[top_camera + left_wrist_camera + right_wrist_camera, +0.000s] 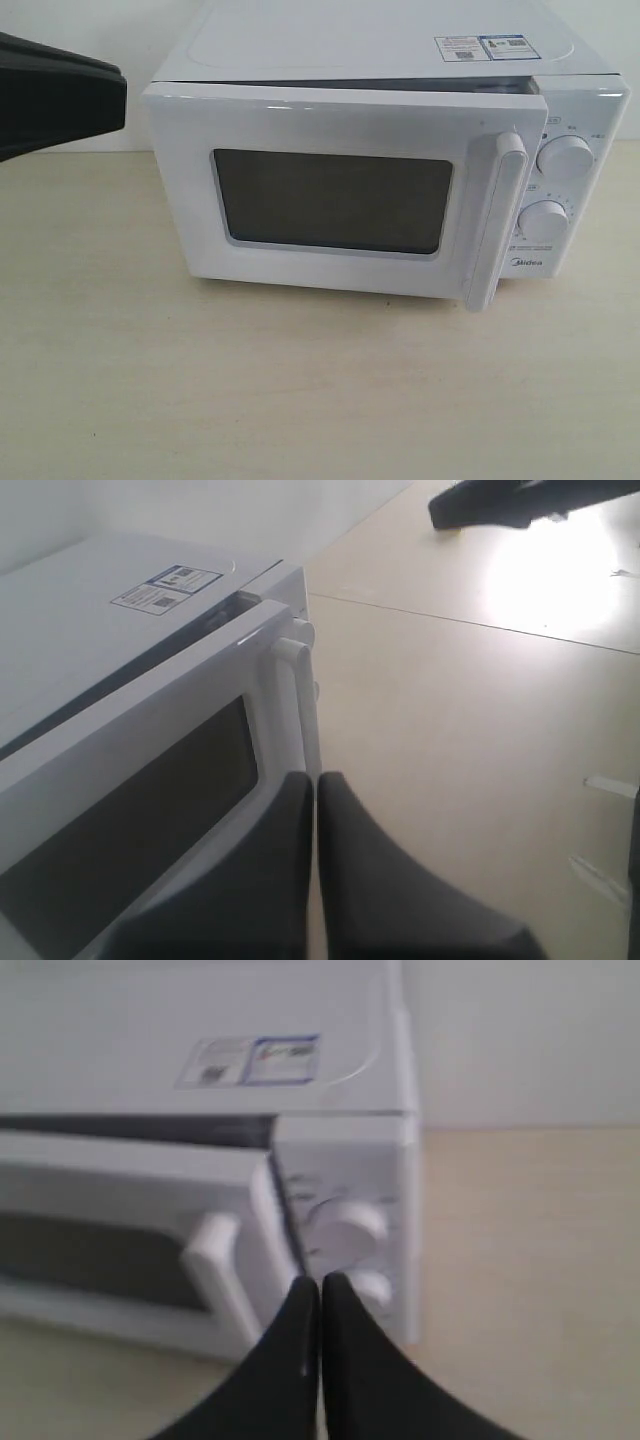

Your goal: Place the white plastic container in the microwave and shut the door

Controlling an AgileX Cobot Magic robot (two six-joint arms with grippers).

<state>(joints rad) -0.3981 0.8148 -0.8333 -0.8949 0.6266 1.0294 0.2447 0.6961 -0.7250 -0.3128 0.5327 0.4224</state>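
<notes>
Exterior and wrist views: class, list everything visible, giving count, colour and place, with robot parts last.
microwave: 1, white, on the table
door: 1, white with dark window, microwave front, slightly ajar
handle: 1, white, door's right edge
dials: 2, white, right of door, one above the other
stickers: 2, white and blue, microwave top
table: 1, beige, under microwave
left claw: 1, black, shut, by the microwave's upper left corner
right claw: 1, black, shut, before the dials

White microwave (320, 45) upright, windowed door (340, 130) slightly ajar
</notes>
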